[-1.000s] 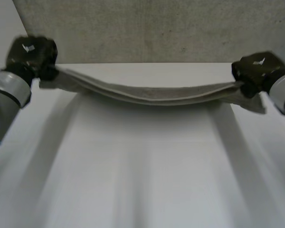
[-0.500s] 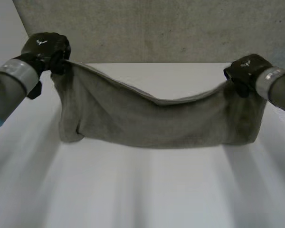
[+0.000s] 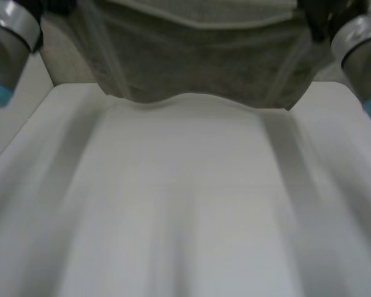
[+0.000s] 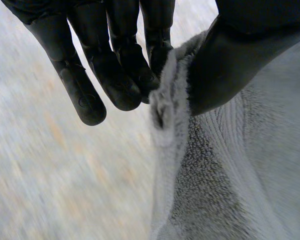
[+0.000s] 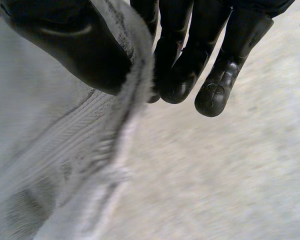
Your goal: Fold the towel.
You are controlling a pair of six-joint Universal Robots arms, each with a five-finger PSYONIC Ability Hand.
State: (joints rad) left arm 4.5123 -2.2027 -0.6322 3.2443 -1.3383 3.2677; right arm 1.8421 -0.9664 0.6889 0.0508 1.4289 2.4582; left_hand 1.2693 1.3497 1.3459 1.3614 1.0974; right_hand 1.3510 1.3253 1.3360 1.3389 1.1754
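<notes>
While the grey towel (image 3: 198,62) hangs spread out wide between the two arms, its top edge sags a little in the middle and its lower hem runs in a soft wave over the far part of the white worktop (image 3: 185,216). Whether that hem touches the worktop cannot be told from the head view. The left arm (image 3: 9,28) stands at the towel's left end and the right arm (image 3: 358,43) at its right end, each with a grey joint and a light-blue cap.

In the left wrist view, the left robot hand (image 4: 115,65) pinches the towel's upper left corner. The thumb presses on the near face of the cloth and the nearly straight fingers lie against the other side of the thick hem. From that pinch the cloth falls away below the thumb, ribbed band and pile showing.

In the right wrist view, the right robot hand (image 5: 190,60) has the upper right corner in the same kind of pinch. The thumb is on one face of the towel, the fingers are close behind its edge, and the cloth drops below them
</notes>
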